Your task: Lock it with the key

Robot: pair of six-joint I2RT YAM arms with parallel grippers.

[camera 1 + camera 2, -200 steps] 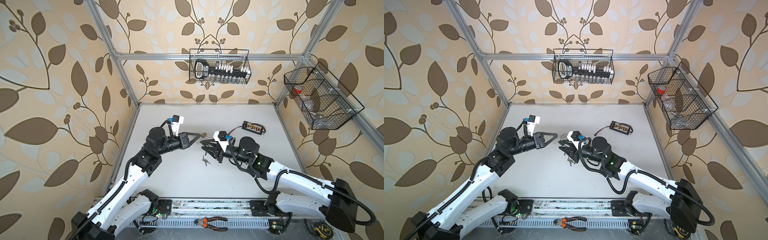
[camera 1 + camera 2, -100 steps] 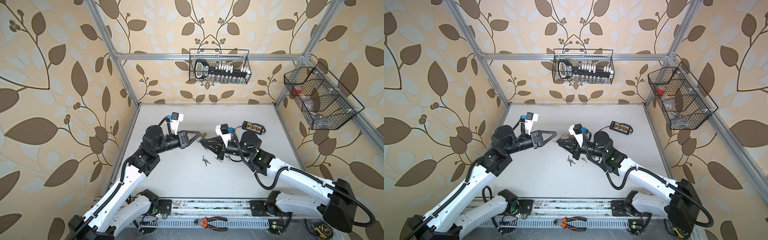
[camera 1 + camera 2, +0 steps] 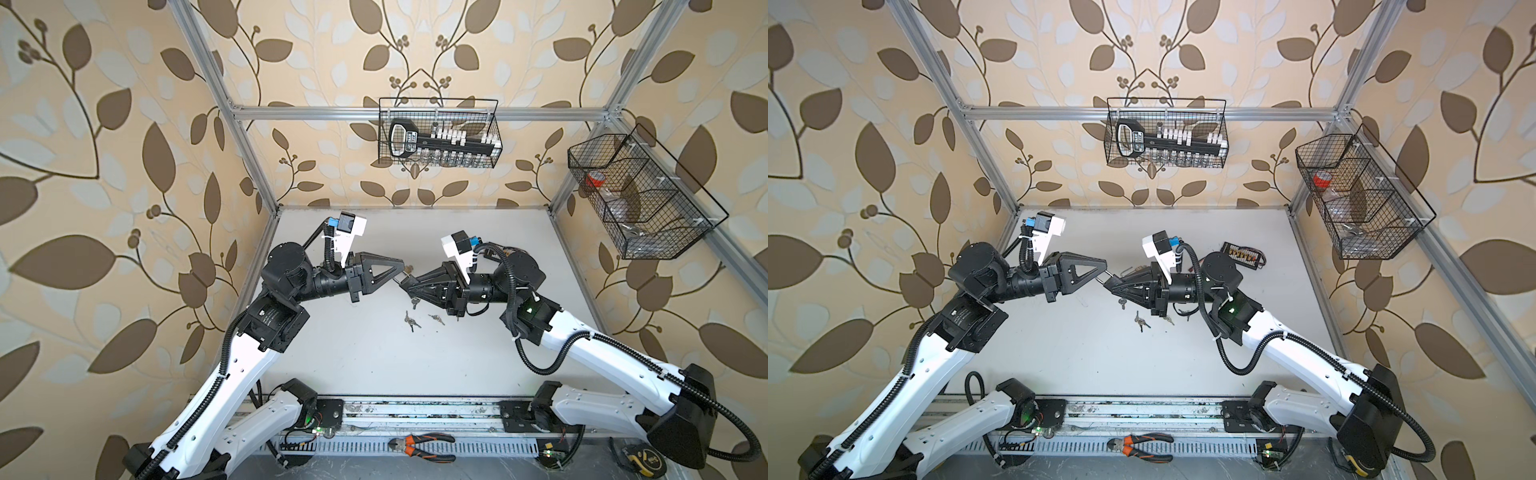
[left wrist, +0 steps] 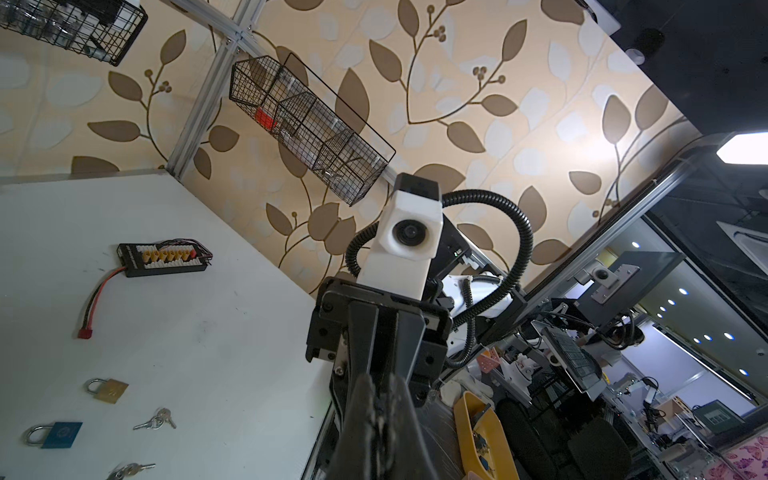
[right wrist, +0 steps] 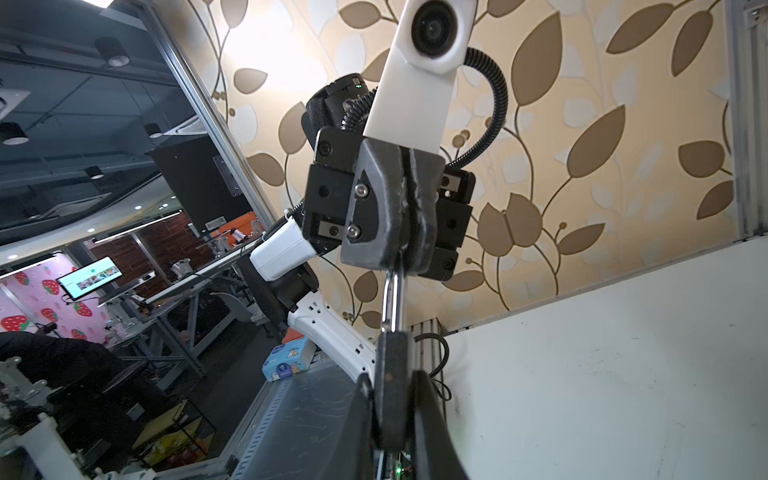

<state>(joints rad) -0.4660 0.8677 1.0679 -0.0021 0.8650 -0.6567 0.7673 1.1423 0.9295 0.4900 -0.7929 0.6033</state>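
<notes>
Both top views look down from high above the front edge of the table (image 3: 374, 365) toward the back wall (image 3: 332, 174), far enough off to share the whole table. The left wrist view sits close, facing past the right arm's camera (image 4: 409, 235) to the table's back right corner and the side basket (image 4: 311, 124). The right wrist view, equally close, faces the left arm's camera (image 5: 434, 25) and the table's left edge.

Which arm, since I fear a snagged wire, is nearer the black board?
Right. In a top view the right arm passes just beside the board; the left arm is far across the table, past the middle.
</notes>
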